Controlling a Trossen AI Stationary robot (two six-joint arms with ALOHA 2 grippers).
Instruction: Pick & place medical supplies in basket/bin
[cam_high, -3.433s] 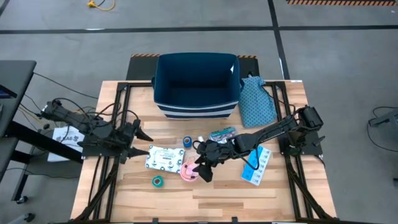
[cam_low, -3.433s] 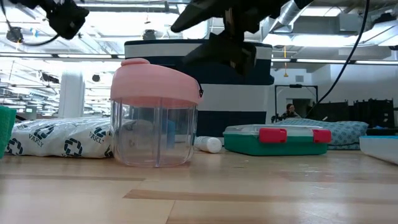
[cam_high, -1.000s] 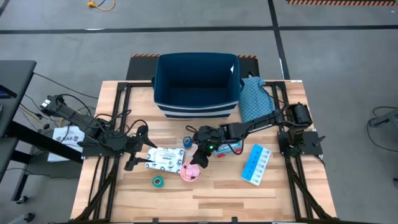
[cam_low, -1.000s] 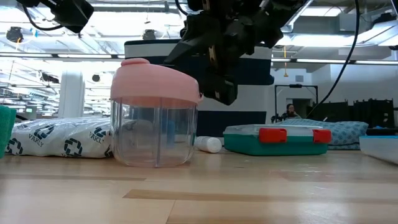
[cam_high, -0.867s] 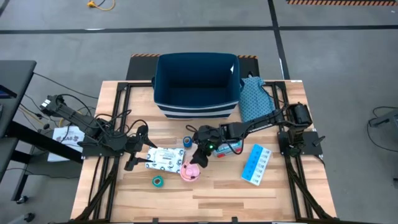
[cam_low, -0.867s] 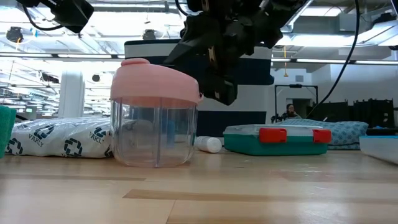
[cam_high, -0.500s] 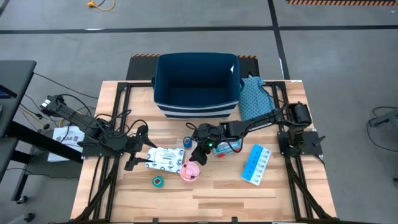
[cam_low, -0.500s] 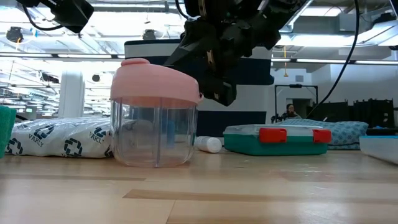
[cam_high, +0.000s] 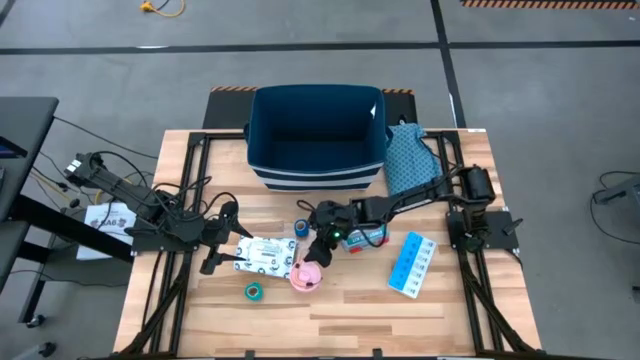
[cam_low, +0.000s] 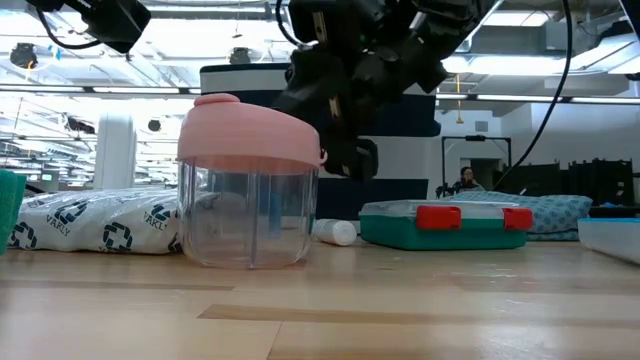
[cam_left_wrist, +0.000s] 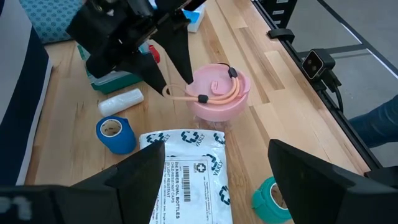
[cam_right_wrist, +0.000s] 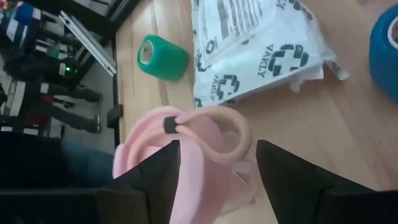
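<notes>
The medical supplies lie at mid-table. A clear cup with a pink lid (cam_high: 306, 275) stands upright. My right gripper (cam_right_wrist: 217, 171) hovers open just above it. Its fingers stand on either side of the lid's strap loop (cam_right_wrist: 214, 127), apart from it. Close by are a white packet (cam_high: 262, 255), a blue roll (cam_high: 301, 229), a green roll (cam_high: 254, 292), a white tube (cam_left_wrist: 121, 101), a teal-and-red box (cam_low: 445, 225) and a light blue pill organiser (cam_high: 412, 265). The navy bin (cam_high: 316, 135) stands at the far edge. My left gripper (cam_high: 222, 240) waits open, left of the packet.
A teal patterned cloth bag (cam_high: 412, 160) lies against the bin's right side. Black frame rails (cam_high: 180, 200) run along both sides of the wooden table. Bare wood lies along the near edge. A person (cam_low: 466, 180) shows far off in the room behind.
My right gripper has sunk a little toward the pink lid and stays open. The cup and the other supplies have not moved.
</notes>
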